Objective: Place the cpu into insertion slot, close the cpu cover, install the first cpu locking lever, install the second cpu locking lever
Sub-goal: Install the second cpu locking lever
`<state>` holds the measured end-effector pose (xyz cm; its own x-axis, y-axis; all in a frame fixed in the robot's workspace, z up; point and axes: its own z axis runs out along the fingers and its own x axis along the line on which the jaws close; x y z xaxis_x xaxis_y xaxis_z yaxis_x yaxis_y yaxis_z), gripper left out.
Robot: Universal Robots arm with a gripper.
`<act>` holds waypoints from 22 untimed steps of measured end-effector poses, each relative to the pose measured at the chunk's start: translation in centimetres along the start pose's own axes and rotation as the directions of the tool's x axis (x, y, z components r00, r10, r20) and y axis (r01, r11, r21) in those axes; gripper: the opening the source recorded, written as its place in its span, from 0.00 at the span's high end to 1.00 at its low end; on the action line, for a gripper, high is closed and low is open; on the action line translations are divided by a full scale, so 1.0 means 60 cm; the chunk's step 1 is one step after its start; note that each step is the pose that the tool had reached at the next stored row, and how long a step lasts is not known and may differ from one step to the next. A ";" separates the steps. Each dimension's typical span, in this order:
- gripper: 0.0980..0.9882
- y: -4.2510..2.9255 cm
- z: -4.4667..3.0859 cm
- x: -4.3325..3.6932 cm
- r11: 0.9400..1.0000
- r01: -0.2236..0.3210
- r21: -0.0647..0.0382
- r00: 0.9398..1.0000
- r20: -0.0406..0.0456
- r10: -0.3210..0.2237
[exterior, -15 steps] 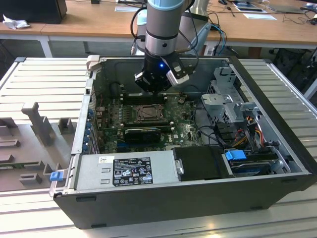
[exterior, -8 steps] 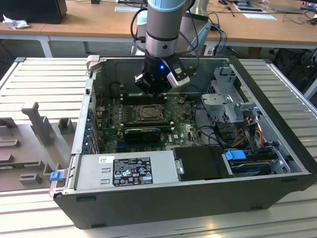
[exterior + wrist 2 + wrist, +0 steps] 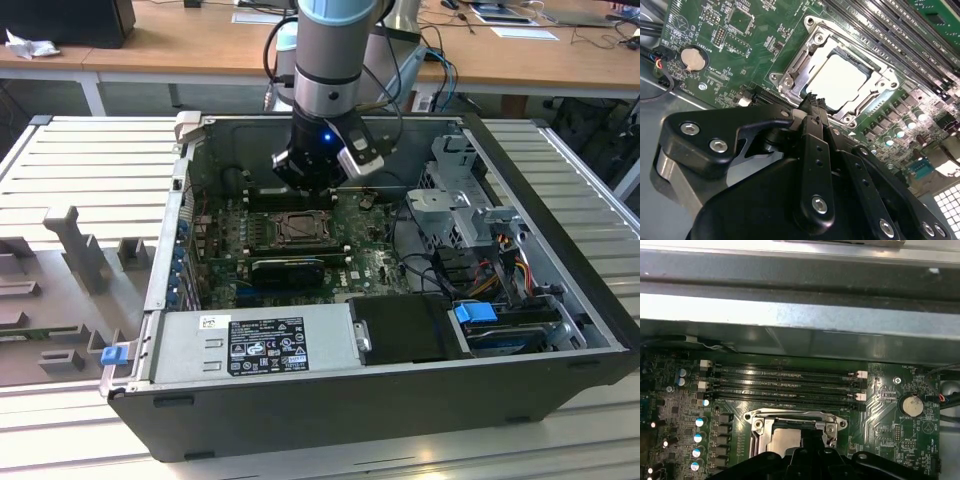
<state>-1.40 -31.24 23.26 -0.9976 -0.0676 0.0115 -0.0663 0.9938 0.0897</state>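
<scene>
The cpu [image 3: 840, 82] lies flat in the insertion slot [image 3: 298, 228], its pale silver top showing through the window of the cpu cover [image 3: 887, 80]. That silver frame lies down over the chip. My gripper [image 3: 815, 102] hovers just above the socket's near edge, its black fingers pressed together with nothing between them. In the first wrist view the fingertips [image 3: 812, 432] overlap the socket frame [image 3: 757, 420] beside the cpu [image 3: 782, 440]. In the exterior view the gripper [image 3: 312, 185] hangs over the board just behind the socket.
Long black memory slots [image 3: 785, 382] run beside the socket. A coin battery [image 3: 693, 58] sits on the green board. The case wall [image 3: 790, 315] rises behind. A power supply [image 3: 255, 345], a drive cage [image 3: 450, 200] and cables [image 3: 500, 260] crowd the case.
</scene>
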 end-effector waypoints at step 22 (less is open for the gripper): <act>0.99 -0.022 -0.014 0.001 1.000 0.000 0.003 1.000 0.000 0.000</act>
<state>-1.35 -32.62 23.95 -0.9976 -0.0679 0.0117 -0.0666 0.9940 0.0867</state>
